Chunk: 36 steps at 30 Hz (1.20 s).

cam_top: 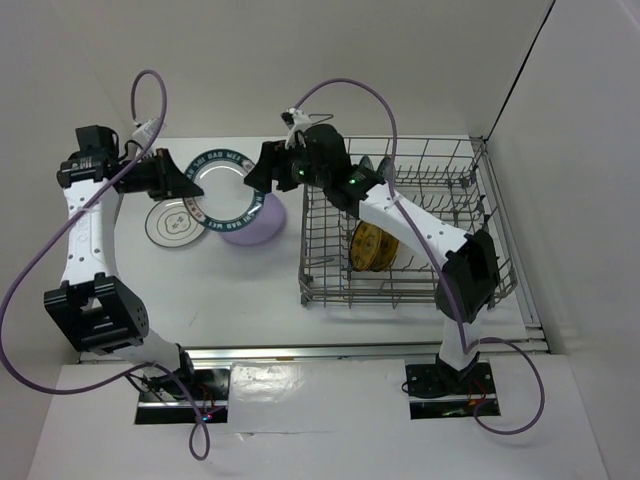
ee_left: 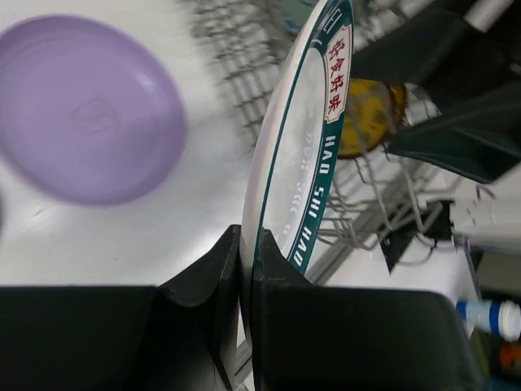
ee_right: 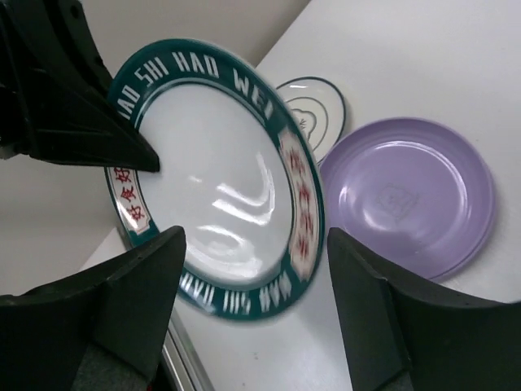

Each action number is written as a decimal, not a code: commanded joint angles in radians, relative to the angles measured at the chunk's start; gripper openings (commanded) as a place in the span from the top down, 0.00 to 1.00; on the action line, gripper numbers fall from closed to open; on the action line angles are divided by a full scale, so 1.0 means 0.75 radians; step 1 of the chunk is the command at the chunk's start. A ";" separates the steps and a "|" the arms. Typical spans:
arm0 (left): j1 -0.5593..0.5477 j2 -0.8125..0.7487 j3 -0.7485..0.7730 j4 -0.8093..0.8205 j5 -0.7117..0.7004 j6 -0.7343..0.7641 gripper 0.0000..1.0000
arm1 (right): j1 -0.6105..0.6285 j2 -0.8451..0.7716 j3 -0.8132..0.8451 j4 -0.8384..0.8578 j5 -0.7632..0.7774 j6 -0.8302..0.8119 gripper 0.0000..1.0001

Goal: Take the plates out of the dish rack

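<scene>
Unloading partway: two plates down, one held in the air, yellow ones waiting in the rack.

The left claw (cam_top: pixel 188 185) is clamped on the rim of a white green-rimmed plate (cam_top: pixel 225 190), holding it tilted above the worktop (cam_top: pixel 240 290), left of the dish rack (cam_top: pixel 330 292). The right claw (cam_top: pixel 258 178) stands spread wide just beside that plate, gripping nothing. A lavender plate (cam_top: pixel 262 228) and a small white plate (cam_top: pixel 170 222) with a thin dark ring lie flat on the worktop, so I judge those unloaded. What look like two yellow plates (cam_top: pixel 372 246) stand upright between the tines. The right arm hides part of the rack, so any others cannot be counted. The held plate is not yet set down.
</scene>
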 commanded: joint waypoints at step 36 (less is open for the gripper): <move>0.452 0.807 0.086 0.365 -0.348 -0.296 0.93 | -0.423 -0.132 0.061 -0.120 0.233 -0.158 0.14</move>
